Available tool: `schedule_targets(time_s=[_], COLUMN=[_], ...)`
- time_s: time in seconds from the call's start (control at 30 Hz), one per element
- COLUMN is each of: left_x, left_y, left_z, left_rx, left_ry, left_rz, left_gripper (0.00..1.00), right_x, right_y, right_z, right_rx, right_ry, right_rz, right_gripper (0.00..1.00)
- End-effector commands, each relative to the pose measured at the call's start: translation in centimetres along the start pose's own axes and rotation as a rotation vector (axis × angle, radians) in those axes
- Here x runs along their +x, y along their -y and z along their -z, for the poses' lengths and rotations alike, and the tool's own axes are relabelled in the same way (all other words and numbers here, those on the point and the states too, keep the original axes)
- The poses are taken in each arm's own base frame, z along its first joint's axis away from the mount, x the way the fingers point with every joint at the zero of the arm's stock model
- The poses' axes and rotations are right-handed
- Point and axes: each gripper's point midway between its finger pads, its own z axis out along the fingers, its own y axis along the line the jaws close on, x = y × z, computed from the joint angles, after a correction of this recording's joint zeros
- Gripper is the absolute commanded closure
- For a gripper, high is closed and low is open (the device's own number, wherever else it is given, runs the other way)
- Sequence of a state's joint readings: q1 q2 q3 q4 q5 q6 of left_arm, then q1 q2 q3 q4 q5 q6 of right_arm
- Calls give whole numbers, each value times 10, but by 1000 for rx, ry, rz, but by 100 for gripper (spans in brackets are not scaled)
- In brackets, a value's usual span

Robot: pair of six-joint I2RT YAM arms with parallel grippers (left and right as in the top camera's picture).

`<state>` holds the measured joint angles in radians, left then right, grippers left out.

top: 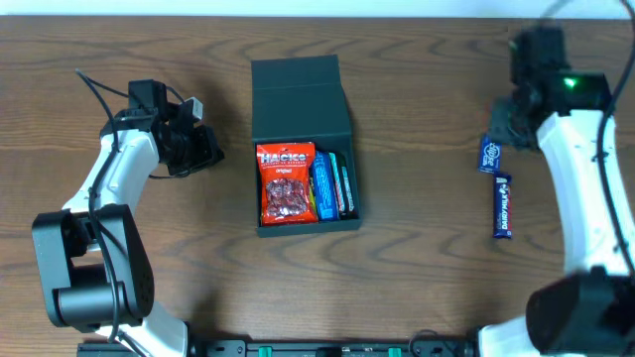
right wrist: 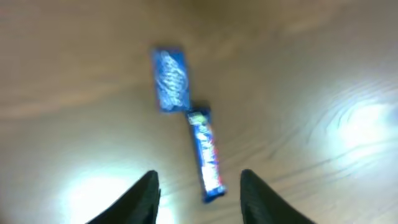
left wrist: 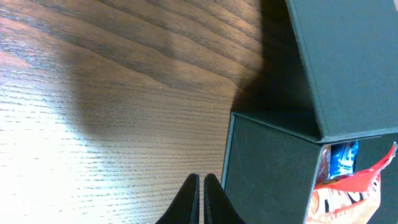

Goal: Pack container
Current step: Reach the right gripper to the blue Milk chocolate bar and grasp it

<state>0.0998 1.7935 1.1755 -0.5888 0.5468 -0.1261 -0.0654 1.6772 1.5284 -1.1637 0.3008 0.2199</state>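
Overhead gives the whole layout. The container (top: 303, 149) sits mid-table (top: 417, 268), with its flap lid (top: 298, 91) thrown back toward 12 o'clock. A red snack bag (top: 286, 183) fills the 9 o'clock side of the box, and blue packets (top: 330, 186) stand on edge along the 3 o'clock side.

The left gripper (top: 208, 154) hangs at 9 o'clock of the box, near its wall. The arm is bent back toward 7 o'clock.

The left wrist camera adds what overhead cannot. That gripper (left wrist: 202, 186) has its fingers pressed together with nothing between them, close beside the box's dark outer wall (left wrist: 267, 168). A sliver of red bag (left wrist: 348, 193) and blue wrapper (left wrist: 343, 158) peeks over the rim.

Out at 3 o'clock and well apart from the box, the right gripper (top: 508, 124) is up near the far edge, with its white arm running down to 5 o'clock. A small blue packet (top: 489, 153) and a blue bar (top: 503, 205) lie just below it.

The right wrist view is blurred, yet it shows that gripper (right wrist: 199, 186) partly open and empty above the table. The bar (right wrist: 206, 152) is framed between its fingers, and the packet (right wrist: 170, 79) is at 12 o'clock beyond.
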Motion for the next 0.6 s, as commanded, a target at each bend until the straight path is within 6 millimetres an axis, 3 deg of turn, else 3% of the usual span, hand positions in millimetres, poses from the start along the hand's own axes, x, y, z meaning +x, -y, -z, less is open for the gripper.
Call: schedule_targets(time_s=[0.0, 0.13, 0.33, 0.57], left_x=[-5, -5, -8, -15], left_y=[2, 3, 3, 5], left_z=[0, 0, 0, 0], left_rx=[6, 6, 8, 13], left_ry=[6, 7, 18, 46], left_rz=[-24, -25, -31, -45], left_gripper=[94, 94, 94, 94], right_x=[34, 54, 70, 84], right_y=[9, 19, 2, -3], right_z=[-46, -80, -92, -108], right_rx=[-46, -67, -183, -192], right_ry=[-125, -161, -182, -203], right_rz=[49, 35, 122, 160], right_gripper=[54, 47, 44, 44])
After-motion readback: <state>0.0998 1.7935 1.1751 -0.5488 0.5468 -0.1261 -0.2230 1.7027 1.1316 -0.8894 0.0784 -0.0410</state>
